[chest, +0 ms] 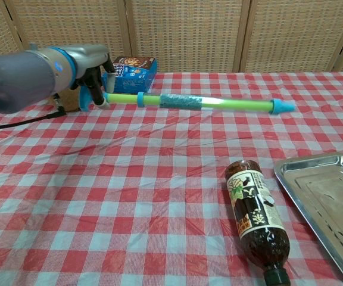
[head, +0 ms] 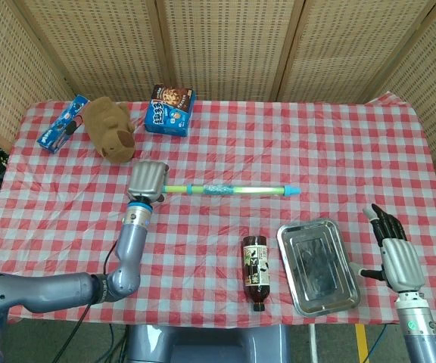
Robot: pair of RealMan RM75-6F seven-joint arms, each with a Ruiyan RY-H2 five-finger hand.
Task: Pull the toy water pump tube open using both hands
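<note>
The toy water pump tube (head: 229, 188) (chest: 195, 102) is a thin green rod with blue ends and a patterned blue sleeve. It hangs level above the checked cloth. My left hand (head: 147, 180) (chest: 87, 62) grips its blue handle end at the left. Its pointed blue tip (chest: 283, 106) sticks out to the right, free. My right hand (head: 391, 250) is open with fingers spread, above the table's front right part, far from the tube. The chest view does not show the right hand.
A brown bottle (head: 254, 272) (chest: 257, 223) lies on its side near the front edge, next to a steel tray (head: 342, 290) (chest: 338, 207). A plush toy (head: 110, 128), a blue snack box (head: 170, 110) and a small blue packet (head: 62, 122) sit at the back left.
</note>
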